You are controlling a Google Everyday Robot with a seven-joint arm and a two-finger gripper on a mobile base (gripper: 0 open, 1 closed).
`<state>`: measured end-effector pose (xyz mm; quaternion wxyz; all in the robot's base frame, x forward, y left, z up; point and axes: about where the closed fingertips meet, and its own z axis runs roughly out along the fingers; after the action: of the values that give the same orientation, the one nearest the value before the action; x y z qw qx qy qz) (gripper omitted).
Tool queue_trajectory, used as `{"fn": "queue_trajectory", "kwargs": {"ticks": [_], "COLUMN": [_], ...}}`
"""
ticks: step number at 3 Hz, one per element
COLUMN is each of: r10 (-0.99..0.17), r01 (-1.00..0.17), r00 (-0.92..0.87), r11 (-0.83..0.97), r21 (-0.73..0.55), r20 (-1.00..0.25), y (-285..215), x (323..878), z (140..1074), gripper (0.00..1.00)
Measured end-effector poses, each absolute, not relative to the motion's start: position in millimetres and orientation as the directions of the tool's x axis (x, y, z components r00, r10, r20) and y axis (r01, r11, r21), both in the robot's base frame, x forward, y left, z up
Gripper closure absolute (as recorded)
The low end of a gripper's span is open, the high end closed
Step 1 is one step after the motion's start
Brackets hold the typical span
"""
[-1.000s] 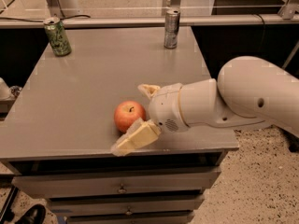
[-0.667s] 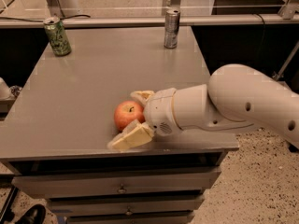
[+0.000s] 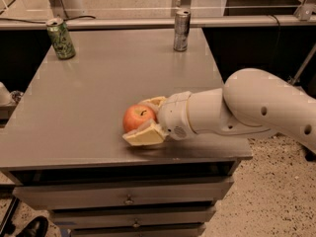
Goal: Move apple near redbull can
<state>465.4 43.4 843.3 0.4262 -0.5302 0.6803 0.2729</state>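
Grasp check: hand (image 3: 139, 121) clamps apple (image 3: 136, 116) near desk (image 3: 98, 83) front edge; redbull can (image 3: 181, 30) well apart at back. Risk: round skin may slip in grip during carry, apple rolling off edge.

Arm (image 3: 256, 105): reached in from the right, across the right edge of the worktop (image 3: 108, 73), with the forearm laid low and nearly level.
Wrist (image 3: 174, 116): held just above the worktop near its front edge, turned toward the left.
Hand (image 3: 136, 122): set close to the front edge, about midway along it.
Fingers (image 3: 144, 135): closed against the apple (image 3: 134, 116), one before it, one behind.
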Motion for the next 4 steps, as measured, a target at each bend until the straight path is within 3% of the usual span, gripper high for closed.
{"fn": "queue_trajectory", "kwargs": {"ticks": [1, 2, 4], "r10": [-0.511, -0.513, -0.511], "r01": [-0.940, -0.940, -0.925], "r00": [-0.056, -0.052, -0.036], "r11": [0.316, 0.315, 0.342], "r21": [-0.127, -0.132, -0.165], "r20": [-0.858, -0.857, -0.859], "y": [24, 24, 14], "x": [484, 484, 483], "z": [858, 860, 870], "gripper": [0.85, 1.00, 1.00]}}
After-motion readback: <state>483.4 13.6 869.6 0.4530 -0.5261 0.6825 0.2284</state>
